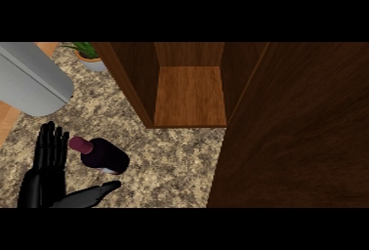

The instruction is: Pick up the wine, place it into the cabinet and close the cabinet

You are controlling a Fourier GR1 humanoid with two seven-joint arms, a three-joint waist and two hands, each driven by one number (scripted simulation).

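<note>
Black and open, the left hand shows at the lower left of the frame, its fingers straight and pointing toward the top of the picture, its thumb stretched out to the right along the lower edge; it holds nothing. Just right of those fingers, between them and the thumb, stands the dark wine bottle with a purplish-red cap, upright and seen from above, with the cap toward the upper left and the base toward the lower right. A pale patch shows at its lower side, perhaps a label, but no writing or brand can be read on it. Whether the fingers touch the bottle cannot be told. The bottle rests on the speckled beige and brown stone tabletop, which fills the middle and lower left of the frame. At the upper centre stands the brown wooden cabinet, open, its bare inner shelf in lighter wood, and its dark wooden door swung out to cover the right side of the picture. A large rounded grey metal object sits at the upper left, and beside it, near the top, a small green plant in a pale pot.
</note>
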